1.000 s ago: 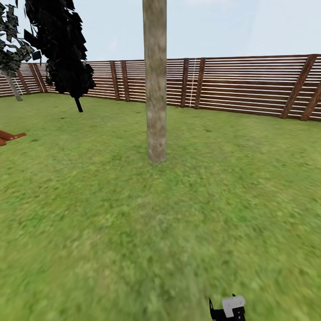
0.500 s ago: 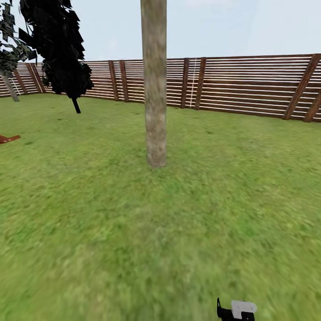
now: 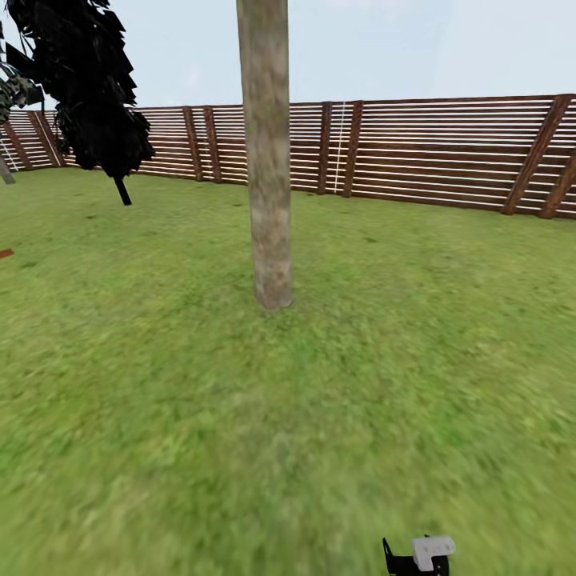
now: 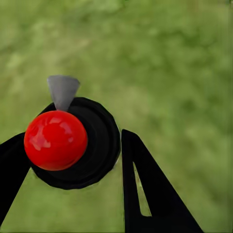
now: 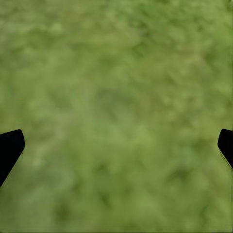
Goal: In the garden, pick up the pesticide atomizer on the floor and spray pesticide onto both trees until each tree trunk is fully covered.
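Tree trunk upright on grass floor, fence behind. Near the trunk, left pincer pinches pesticide atomizer; right pincer spread.

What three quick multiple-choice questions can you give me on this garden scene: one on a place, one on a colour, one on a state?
1. Where does the thick tree trunk stand?
A. Behind the fence
B. On the grass, in front of the wooden fence
C. On a concrete patio

2. What colour are the leaves of the thin-stemmed tree?
A. Black
B. Yellow
C. Pink

3. How is the right gripper?
A. Shut on a bottle
B. Shut on a branch
C. Open, nothing between its fingers

Answers: B, the trunk's base meets the lawn with the fence beyond it; A, the foliage is black against the sky; C, its fingers sit wide apart over bare grass.
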{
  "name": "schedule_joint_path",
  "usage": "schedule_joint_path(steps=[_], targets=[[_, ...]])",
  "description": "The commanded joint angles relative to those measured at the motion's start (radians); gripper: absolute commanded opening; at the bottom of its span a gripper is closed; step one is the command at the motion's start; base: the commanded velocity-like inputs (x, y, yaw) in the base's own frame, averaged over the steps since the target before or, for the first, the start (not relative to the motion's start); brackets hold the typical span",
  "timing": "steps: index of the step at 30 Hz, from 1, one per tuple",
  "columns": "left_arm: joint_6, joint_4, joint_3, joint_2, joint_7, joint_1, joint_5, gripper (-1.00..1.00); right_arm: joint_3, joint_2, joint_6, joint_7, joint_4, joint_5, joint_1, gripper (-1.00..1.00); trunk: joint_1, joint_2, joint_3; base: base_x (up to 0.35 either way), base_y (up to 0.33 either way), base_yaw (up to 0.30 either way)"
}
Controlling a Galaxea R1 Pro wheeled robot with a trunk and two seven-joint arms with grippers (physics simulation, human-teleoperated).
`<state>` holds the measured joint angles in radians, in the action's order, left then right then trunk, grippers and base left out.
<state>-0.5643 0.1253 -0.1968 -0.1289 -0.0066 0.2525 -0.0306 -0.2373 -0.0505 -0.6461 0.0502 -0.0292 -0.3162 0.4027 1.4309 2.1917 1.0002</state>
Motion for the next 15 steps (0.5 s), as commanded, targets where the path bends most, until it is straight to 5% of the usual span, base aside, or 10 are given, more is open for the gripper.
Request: schedule_joint_path(steps=[1, 12, 15], targets=[[-0.003, -0.001, -0.004, 0.0, -0.001, 0.001, -0.003, -1.0, -0.005, 0.0, -0.003, 0.005, 0.001, -0.011, 0.001, 1.0, 0.0, 0.0, 0.001, 0.339, 0.0, 0.0], [-0.003, -0.001, -0.005, 0.0, -0.001, 0.001, -0.003, -1.0, -0.004, -0.001, -0.001, -0.001, 0.003, -0.017, 0.001, 1.0, 0.0, 0.0, 0.001, 0.339, 0.0, 0.0], [-0.003, -0.001, -0.005, 0.0, -0.001, 0.001, -0.003, -1.0, -0.004, -0.022, -0.001, -0.001, 0.003, -0.017, 0.001, 1.0, 0.0, 0.0, 0.001, 0.339, 0.0, 0.0]])
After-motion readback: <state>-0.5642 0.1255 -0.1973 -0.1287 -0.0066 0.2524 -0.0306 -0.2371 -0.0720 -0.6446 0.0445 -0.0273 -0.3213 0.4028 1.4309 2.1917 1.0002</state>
